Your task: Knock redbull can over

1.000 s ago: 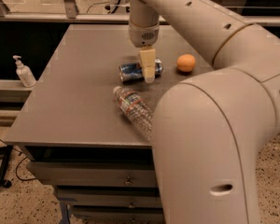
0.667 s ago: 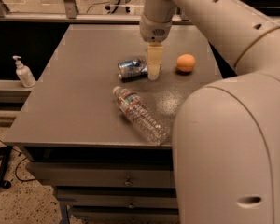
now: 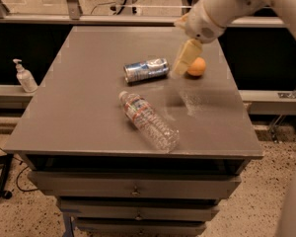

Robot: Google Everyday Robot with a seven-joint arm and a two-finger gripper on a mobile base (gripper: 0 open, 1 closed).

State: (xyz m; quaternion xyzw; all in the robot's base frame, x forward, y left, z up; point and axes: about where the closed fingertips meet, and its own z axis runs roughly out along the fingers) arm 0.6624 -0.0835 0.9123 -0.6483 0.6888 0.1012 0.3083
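Note:
The redbull can (image 3: 146, 69), silver and blue, lies on its side on the grey table (image 3: 89, 102) near the middle back. My gripper (image 3: 183, 59) hangs above the table just right of the can, apart from it, between the can and an orange. Its cream fingers point down and to the left.
A clear plastic water bottle (image 3: 149, 121) with a red-and-white label lies on its side in front of the can. An orange (image 3: 196, 67) sits right of the gripper. A sanitizer pump bottle (image 3: 24, 76) stands on a ledge left of the table. Drawers sit below the tabletop.
My arm has swung up and to the right, away from the can. The can lies on its side as before; the bottle has not moved.

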